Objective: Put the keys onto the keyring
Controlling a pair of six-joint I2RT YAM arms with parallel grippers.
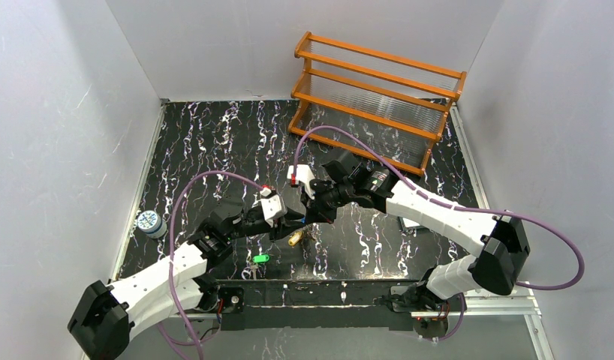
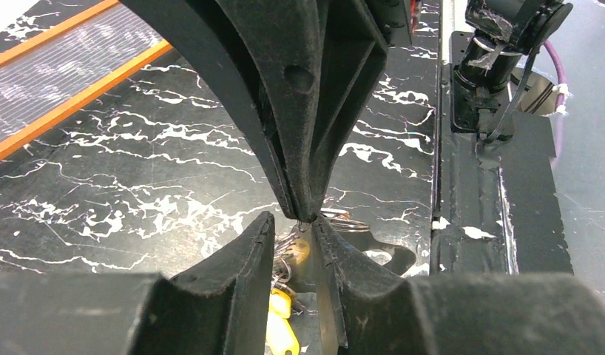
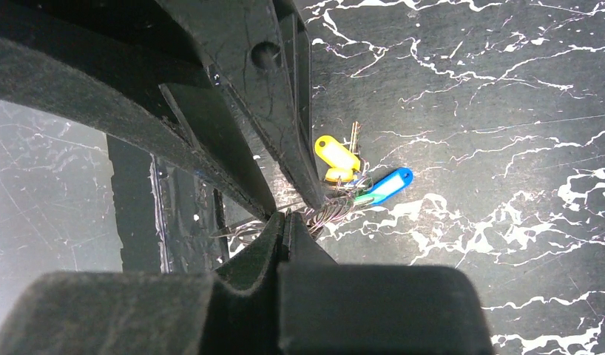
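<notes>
Right gripper (image 3: 285, 219) closed by bunched keys (image 3: 338, 157), can (image 1: 150, 223) well apart

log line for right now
right gripper shut on keyring | left gripper at key bunch, grip unclear | green key loose on table

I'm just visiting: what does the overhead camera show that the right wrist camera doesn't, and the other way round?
Only the overhead view shows the orange rack, a small blue-white can and a green key lying apart from the rest. Only the right wrist view shows a blue key plainly. Both show the yellow key and the left hand meeting the right hand tip to tip.
</notes>
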